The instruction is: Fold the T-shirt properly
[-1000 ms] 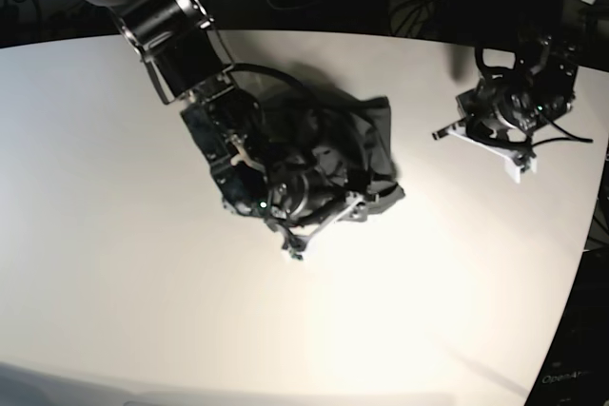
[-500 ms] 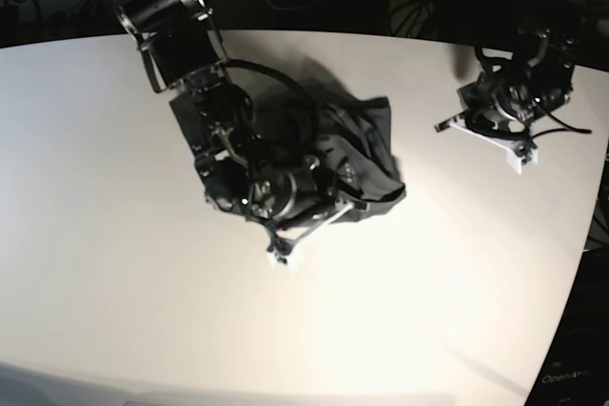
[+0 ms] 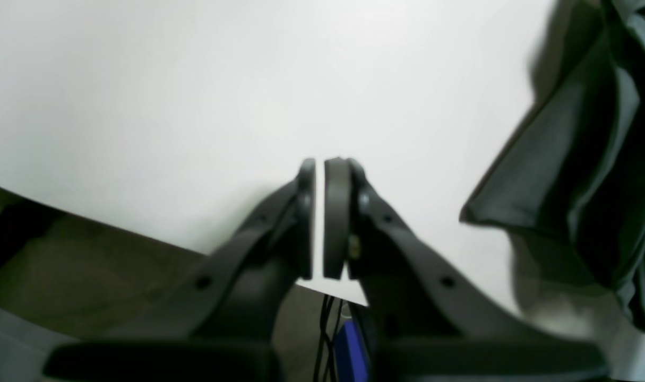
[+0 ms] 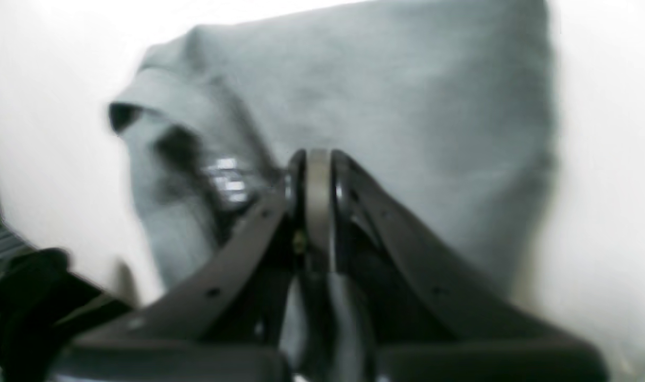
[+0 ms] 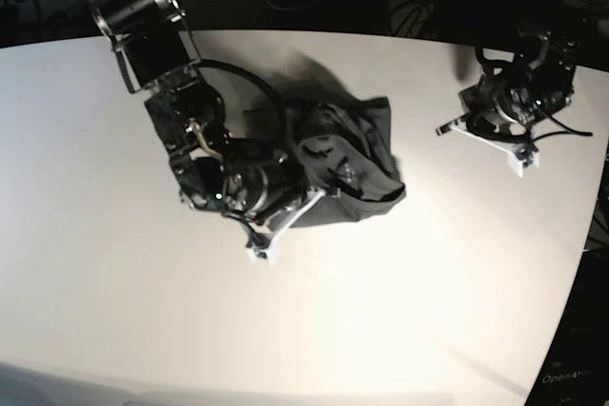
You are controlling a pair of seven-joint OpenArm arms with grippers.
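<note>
Left wrist view: the left gripper (image 3: 318, 212) hangs over the bare white table (image 3: 195, 95), its jaws drawn to a thin slit with nothing between them. A dark fold of the T-shirt (image 3: 577, 159) lies off to the side, well apart from the fingertips.

Right wrist view: the right gripper (image 4: 318, 180) hovers well above the grey cloth, jaws pressed together with none of the T-shirt (image 4: 386, 95) between them — the fabric spreads out behind the fingertips and bunches into a rumpled lump on one side. The picture is blurred.

Base view: the right gripper (image 5: 262, 244) has travelled steadily toward the near-left of the table (image 5: 95, 282) over the last second, while the T-shirt (image 5: 357, 164) remains a crumpled heap near the table's middle. The left gripper (image 5: 490, 135) has stayed parked near the far edge, well clear of the garment. By these signs the work appears to be at the spreading-out stage — the shirt still lies crumpled, and no fold looks made yet.
</note>
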